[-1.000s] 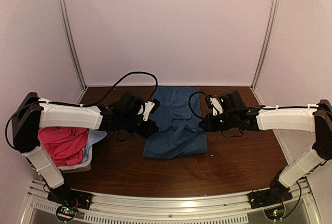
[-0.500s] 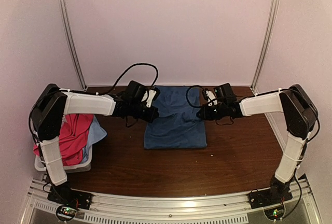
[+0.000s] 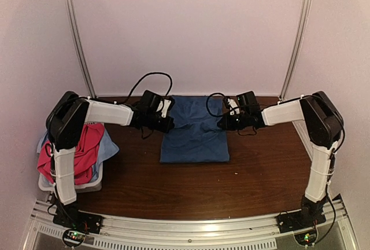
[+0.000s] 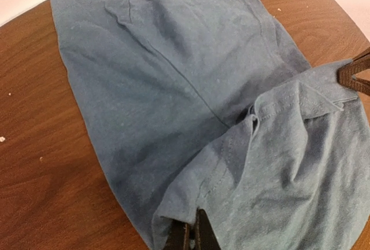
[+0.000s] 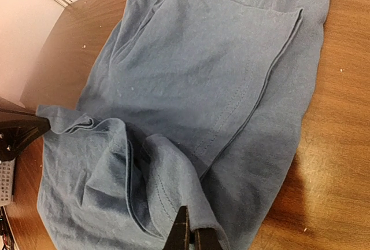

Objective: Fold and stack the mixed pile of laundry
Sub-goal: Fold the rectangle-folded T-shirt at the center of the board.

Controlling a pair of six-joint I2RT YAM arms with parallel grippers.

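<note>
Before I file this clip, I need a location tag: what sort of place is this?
Probably a lab test booth: plain pale walls with metal corner rails, a wooden table, and two bolted-down robot arms holding a dark blue T-shirt.

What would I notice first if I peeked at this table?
A dark blue cloth T-shirt lies on the middle of the brown wooden table, with both robot arms' jaws shut on its side edges. At the left, a bright magenta-pink shirt spills from a white plastic basket.
</note>
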